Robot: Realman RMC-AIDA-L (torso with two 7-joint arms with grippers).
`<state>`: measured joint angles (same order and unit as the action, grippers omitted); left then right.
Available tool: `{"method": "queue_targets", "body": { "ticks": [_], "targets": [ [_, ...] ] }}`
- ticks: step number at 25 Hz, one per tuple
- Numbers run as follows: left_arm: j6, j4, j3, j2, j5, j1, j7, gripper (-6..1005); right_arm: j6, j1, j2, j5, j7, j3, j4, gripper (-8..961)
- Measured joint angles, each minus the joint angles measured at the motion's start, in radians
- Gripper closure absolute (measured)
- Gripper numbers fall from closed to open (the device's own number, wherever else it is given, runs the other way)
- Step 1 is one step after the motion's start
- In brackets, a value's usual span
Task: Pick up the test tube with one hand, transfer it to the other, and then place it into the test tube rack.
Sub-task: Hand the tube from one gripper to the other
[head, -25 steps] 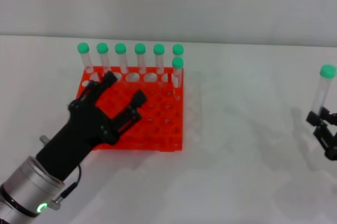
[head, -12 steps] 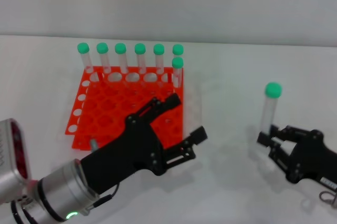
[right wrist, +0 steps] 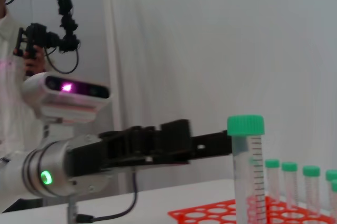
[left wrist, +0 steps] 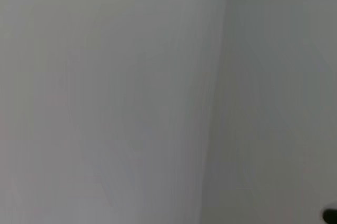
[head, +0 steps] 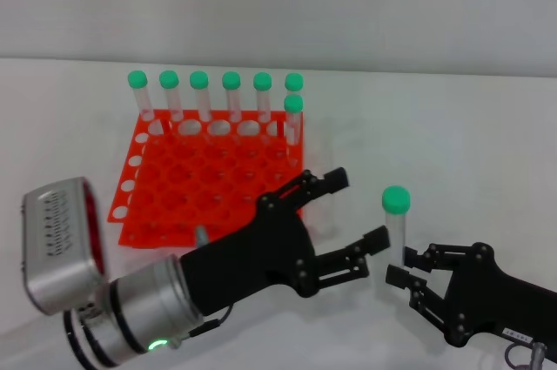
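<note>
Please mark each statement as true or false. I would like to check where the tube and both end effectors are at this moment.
1. The right end effector holds the test tube upright. True.
2. The left end effector is shut on the tube. False: its fingers are open, beside the tube, not touching it.
3. The test tube rack holds seven green-capped tubes. True.
4. The held tube stands in the rack. False: it is off to the rack's right.
</note>
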<state>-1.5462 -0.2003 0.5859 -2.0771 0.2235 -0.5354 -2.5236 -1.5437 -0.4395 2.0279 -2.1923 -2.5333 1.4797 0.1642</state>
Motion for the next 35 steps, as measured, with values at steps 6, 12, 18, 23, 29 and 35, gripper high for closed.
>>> {"method": "queue_targets", "body": {
  "ticks": [6,12,18,23,29,35],
  "targets": [
    [0.094,-0.049,0.000,0.000,-0.056,-0.036,0.017,135,0.009,-0.002,0.000,0.000,0.001,0.016,0.006,763],
    [0.105,-0.063,0.010,-0.002,-0.065,-0.034,0.009,195,0.010,0.002,0.000,0.004,0.001,0.017,0.006,763],
    [0.106,-0.072,0.029,-0.006,-0.060,-0.020,-0.012,396,0.010,0.006,0.000,0.004,0.000,0.028,0.006,762],
    [0.106,-0.077,0.024,-0.007,-0.067,-0.023,-0.014,629,0.010,0.006,0.000,0.005,-0.003,0.028,0.006,755],
    [0.106,-0.077,0.024,-0.009,-0.069,-0.021,-0.025,741,0.010,0.007,0.000,0.005,-0.006,0.028,0.006,741],
    [0.106,-0.083,0.026,-0.009,-0.068,-0.020,-0.035,737,0.009,0.008,-0.001,0.005,-0.008,0.026,0.006,728]
  ]
}}
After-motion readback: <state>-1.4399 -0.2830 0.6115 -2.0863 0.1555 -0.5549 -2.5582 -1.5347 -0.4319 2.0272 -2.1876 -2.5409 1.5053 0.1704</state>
